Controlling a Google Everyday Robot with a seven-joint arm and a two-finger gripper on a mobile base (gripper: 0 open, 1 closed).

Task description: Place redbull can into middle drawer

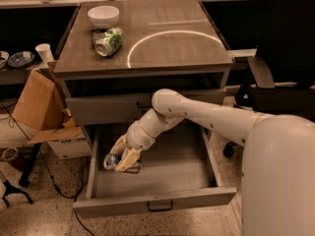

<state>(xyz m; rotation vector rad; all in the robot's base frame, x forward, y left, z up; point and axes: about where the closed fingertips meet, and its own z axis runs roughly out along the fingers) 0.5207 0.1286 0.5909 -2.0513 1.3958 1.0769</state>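
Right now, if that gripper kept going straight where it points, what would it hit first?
Likely the floor of the middle drawer, near its left wall; the gripper, shut on the redbull can, points down-left, so the can would touch first.
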